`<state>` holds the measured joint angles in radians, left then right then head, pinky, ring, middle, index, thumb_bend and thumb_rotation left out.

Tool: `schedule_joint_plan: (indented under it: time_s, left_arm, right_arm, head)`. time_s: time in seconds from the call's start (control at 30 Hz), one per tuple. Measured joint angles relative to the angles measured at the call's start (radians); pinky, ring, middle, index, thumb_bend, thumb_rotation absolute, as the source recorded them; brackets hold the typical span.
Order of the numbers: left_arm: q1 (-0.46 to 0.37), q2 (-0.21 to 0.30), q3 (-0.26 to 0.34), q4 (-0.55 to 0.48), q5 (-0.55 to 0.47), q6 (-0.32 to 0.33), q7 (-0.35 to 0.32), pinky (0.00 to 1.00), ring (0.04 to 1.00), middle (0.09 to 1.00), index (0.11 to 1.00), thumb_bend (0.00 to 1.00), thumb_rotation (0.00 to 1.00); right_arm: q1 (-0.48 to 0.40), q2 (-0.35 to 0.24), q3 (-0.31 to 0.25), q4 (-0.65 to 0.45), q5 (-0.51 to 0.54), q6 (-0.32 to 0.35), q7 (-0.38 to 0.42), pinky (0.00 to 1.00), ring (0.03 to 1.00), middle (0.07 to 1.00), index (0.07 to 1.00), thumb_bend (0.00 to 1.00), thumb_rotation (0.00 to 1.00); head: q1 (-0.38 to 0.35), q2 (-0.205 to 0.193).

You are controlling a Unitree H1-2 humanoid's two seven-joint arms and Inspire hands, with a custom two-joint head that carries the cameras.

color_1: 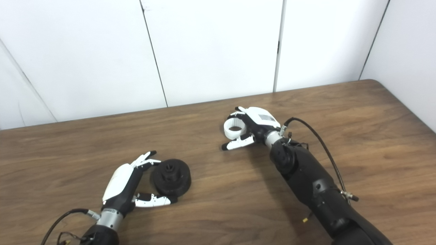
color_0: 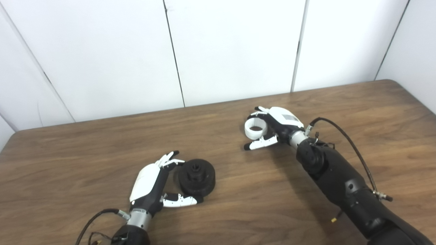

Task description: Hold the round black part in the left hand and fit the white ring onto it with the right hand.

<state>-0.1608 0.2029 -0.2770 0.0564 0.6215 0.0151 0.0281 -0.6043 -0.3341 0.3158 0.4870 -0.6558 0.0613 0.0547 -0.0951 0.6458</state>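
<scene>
No legible text, brand, number or sign in either eye view. The only label-like mark is a small grey rectangular patch on the white back shell of the right hand; it is too small and blurred to read, and I cannot tell whether it carries characters at all. The white back shell of the left hand shows plain. The round black part, just beside the left hand's fingers, bears no readable marking on its top face or rim. The white ring, at the right hand's fingers, likewise shows no print.
</scene>
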Motion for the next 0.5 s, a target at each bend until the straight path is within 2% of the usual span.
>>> schedule_joint_plan:
  time_s: [0.5]
  left_arm:
    - [0.002, 0.003, 0.006, 0.0, 0.0, -0.006, -0.002, 0.91, 0.953, 0.939, 0.581, 0.83, 0.34]
  right_arm:
    - [0.008, -0.003, -0.016, 0.001, 0.001, 0.002, -0.022, 0.9, 0.952, 0.949, 0.811, 0.85, 0.51]
  head:
    - [0.0, 0.006]
